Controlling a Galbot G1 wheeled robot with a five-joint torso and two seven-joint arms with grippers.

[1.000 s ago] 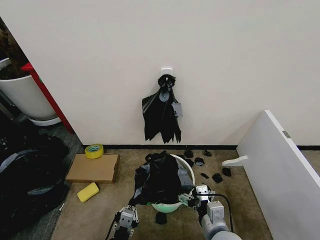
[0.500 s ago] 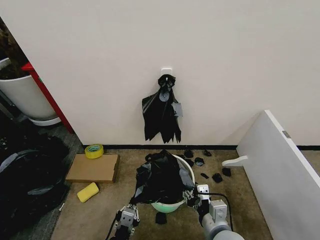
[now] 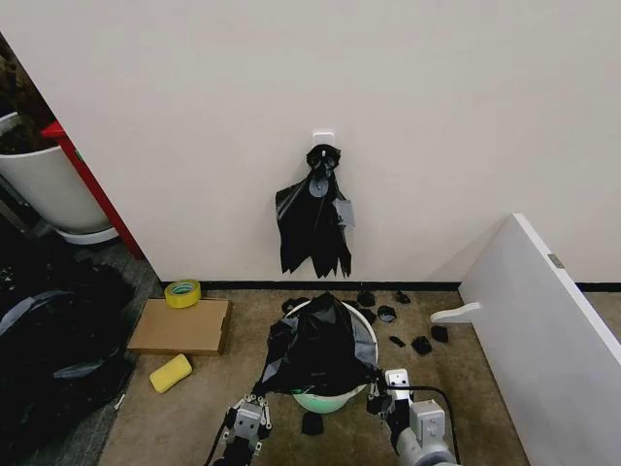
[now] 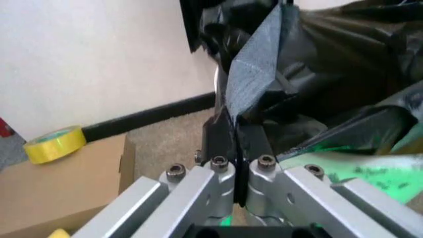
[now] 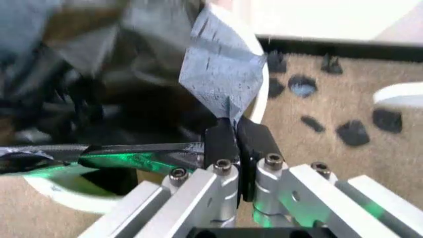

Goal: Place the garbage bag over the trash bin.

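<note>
Over round trash bin [image 3: 361,335], both grippers pinch crinkly garbage bag [image 3: 320,345].

Black garbage bag [image 3: 318,345] drapes trash bin [image 3: 330,398]

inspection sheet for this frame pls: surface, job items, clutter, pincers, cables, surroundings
Surface: tan carpet floor.
Job items: garbage bag draped over most of the trash bin; far rim bare.
Clutter: black plastic scraps, yellow tape roll on cardboard, yellow sponge, dark bag heap.
Pincers: left pincer and right pincer each shut on a bag edge.
Cables: black cable on right arm.
Surroundings: white wall, black bunch hanging on it, planter, white board.
</note>
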